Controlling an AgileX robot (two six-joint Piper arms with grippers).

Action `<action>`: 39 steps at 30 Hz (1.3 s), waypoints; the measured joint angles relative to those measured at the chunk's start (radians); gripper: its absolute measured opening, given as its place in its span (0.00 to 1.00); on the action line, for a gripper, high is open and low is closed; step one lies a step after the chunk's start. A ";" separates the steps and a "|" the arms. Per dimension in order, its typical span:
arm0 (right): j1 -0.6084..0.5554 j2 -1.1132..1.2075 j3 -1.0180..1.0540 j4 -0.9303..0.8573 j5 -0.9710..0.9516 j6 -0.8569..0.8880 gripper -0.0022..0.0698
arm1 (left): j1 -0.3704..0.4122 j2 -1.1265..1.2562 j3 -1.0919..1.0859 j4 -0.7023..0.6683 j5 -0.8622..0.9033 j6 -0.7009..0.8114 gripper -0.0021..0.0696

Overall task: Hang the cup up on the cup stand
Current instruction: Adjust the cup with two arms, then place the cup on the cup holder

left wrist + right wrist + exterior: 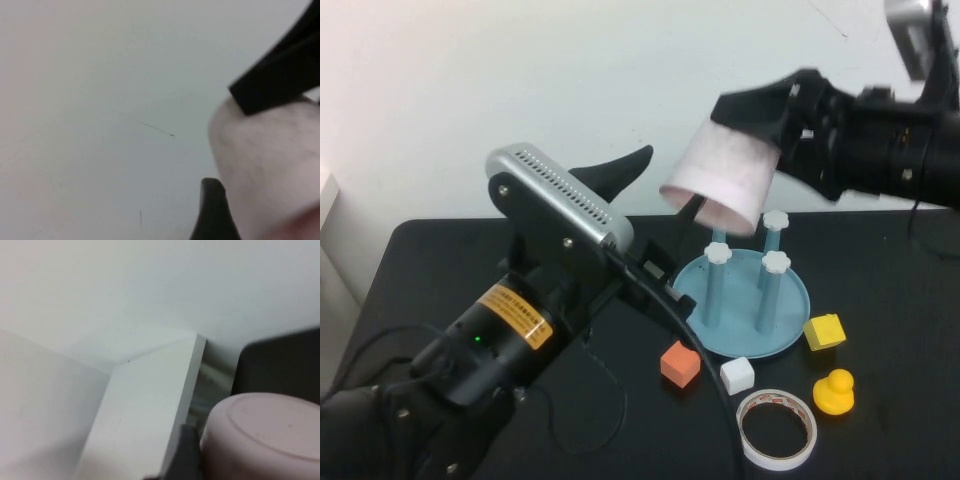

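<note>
Even, diffuse light is seen throughout; the matte black surface (pixel 450 260) is shown glare-free, while the small pale pink paper cup (pixel 265 165) is rendered blurred in both wrist views

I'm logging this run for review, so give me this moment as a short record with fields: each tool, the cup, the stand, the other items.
right tool: raised above the stand, jaws wide open around the cup
cup: pale pink, tilted, open rim facing down toward the posts, not yet on any post
left tool: raised left of the cup, holding nothing
cup stand: light-blue base, white-capped posts, all bare
other items: orange block, white block, yellow block, yellow duck, tape ring
</note>
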 joint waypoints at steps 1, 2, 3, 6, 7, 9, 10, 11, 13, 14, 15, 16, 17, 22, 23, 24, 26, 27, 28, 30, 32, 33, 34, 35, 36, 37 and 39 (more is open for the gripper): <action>0.000 0.000 -0.017 0.000 -0.008 -0.045 0.83 | 0.000 -0.014 0.004 0.010 0.015 -0.007 0.61; 0.000 0.000 -0.033 0.000 -0.016 -0.099 0.83 | 0.000 -0.026 0.007 0.023 0.028 -0.013 0.61; 0.000 0.000 -0.047 0.000 -0.020 -0.163 0.83 | 0.000 -0.041 0.012 0.032 0.046 -0.015 0.61; 0.000 0.000 -0.084 0.000 -0.042 -0.369 0.83 | 0.000 -0.086 0.036 0.049 0.106 -0.017 0.60; 0.000 0.000 -0.088 0.000 -0.051 -0.444 0.83 | 0.000 -0.104 0.047 0.049 0.126 -0.019 0.57; 0.000 0.000 -0.094 0.000 -0.074 -0.579 0.83 | 0.000 -0.144 0.071 0.049 0.167 -0.021 0.45; 0.000 0.003 -0.094 0.000 -0.082 -0.625 0.83 | 0.000 -0.171 0.082 0.044 0.196 -0.021 0.36; 0.000 0.008 -0.094 0.000 -0.089 -0.673 0.83 | 0.000 -0.203 0.091 0.025 0.237 -0.021 0.26; 0.000 0.030 -0.096 0.000 -0.096 -0.748 0.83 | 0.000 -0.265 0.101 -0.038 0.336 -0.014 0.14; 0.000 0.042 -0.096 0.000 -0.096 -0.774 0.83 | 0.005 -0.303 0.103 -0.077 0.406 0.000 0.10; 0.000 0.060 -0.096 0.000 -0.096 -0.793 0.83 | 0.012 -0.340 0.103 -0.112 0.481 0.019 0.07; 0.000 0.081 -0.096 0.000 -0.096 -0.809 0.83 | 0.025 -0.378 0.106 -0.139 0.561 0.041 0.06; 0.000 0.104 -0.097 0.000 -0.096 -0.819 0.83 | 0.037 -0.407 0.105 -0.152 0.627 0.052 0.05; 0.000 0.240 -0.159 0.000 -0.098 -0.848 0.83 | 0.108 -0.577 0.108 -0.184 0.993 0.121 0.03; 0.000 0.270 -0.181 0.000 -0.098 -0.852 0.83 | 0.116 -0.607 0.108 -0.184 1.053 0.127 0.03; 0.000 0.300 -0.206 0.000 -0.100 -0.857 0.83 | 0.121 -0.636 0.108 -0.181 1.107 0.132 0.03; 0.000 0.345 -0.247 0.000 -0.100 -0.867 0.83 | 0.121 -0.679 0.108 -0.162 1.174 0.136 0.03; 0.000 0.377 -0.277 0.000 -0.100 -0.890 0.83 | 0.121 -0.708 0.108 -0.156 1.232 0.138 0.03; 0.000 0.402 -0.302 0.000 -0.100 -0.910 0.83 | 0.121 -0.732 0.110 -0.152 1.268 0.138 0.03; 0.000 0.449 -0.345 0.000 -0.100 -0.950 0.83 | 0.121 -0.772 0.110 -0.150 1.325 0.140 0.03; 0.000 0.492 -0.389 0.000 -0.102 -0.990 0.83 | 0.121 -0.812 0.110 -0.148 1.373 0.140 0.03; 0.000 0.513 -0.408 0.000 -0.108 -1.009 0.83 | 0.121 -0.830 0.110 -0.148 1.393 0.140 0.03; 0.000 0.528 -0.425 0.000 -0.115 -1.023 0.83 | 0.121 -0.847 0.110 -0.148 1.412 0.140 0.03; 0.000 0.546 -0.441 0.000 -0.126 -1.036 0.83 | 0.121 -0.863 0.110 -0.146 1.429 0.140 0.03; 0.000 0.562 -0.455 0.000 -0.142 -1.049 0.83 | 0.121 -0.875 0.110 -0.145 1.442 0.140 0.03; 0.000 0.575 -0.465 0.000 -0.152 -1.054 0.83 | 0.121 -0.888 0.110 -0.143 1.458 0.140 0.03; 0.000 0.603 -0.487 0.000 -0.184 -1.061 0.83 | 0.121 -0.906 0.110 -0.144 1.484 0.140 0.03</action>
